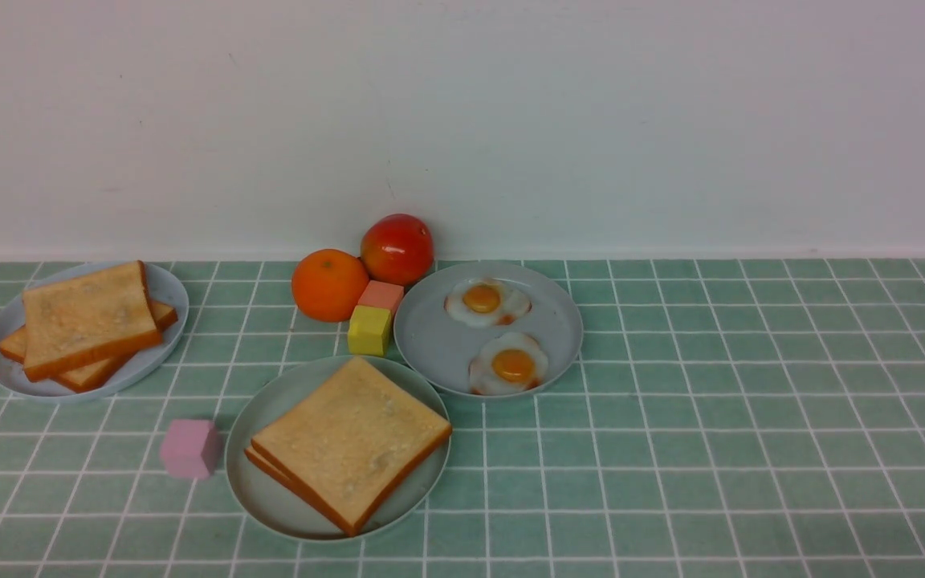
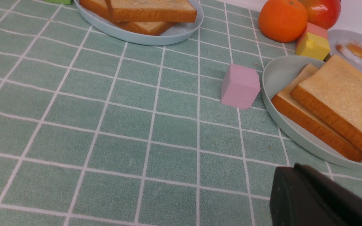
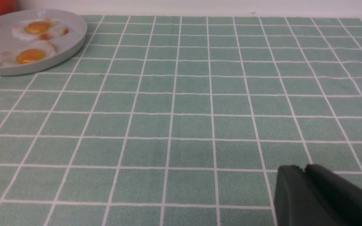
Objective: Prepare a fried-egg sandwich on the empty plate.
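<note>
Soft, even light, no glare

Faint shadows hug the plates on the worktop (image 1: 751, 449); all three views are slightly grainy.

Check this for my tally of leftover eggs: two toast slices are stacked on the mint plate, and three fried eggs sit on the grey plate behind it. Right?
Not quite. The grey plate holds two fried eggs, one nearer the wall and one nearer the front, as the front view shows. The two stacked toast slices on the mint plate are as you said.

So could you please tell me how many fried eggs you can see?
2: both lie on the grey-blue round plate, one white fried egg farther back, the other nearer; another may hide between the toast.
</note>
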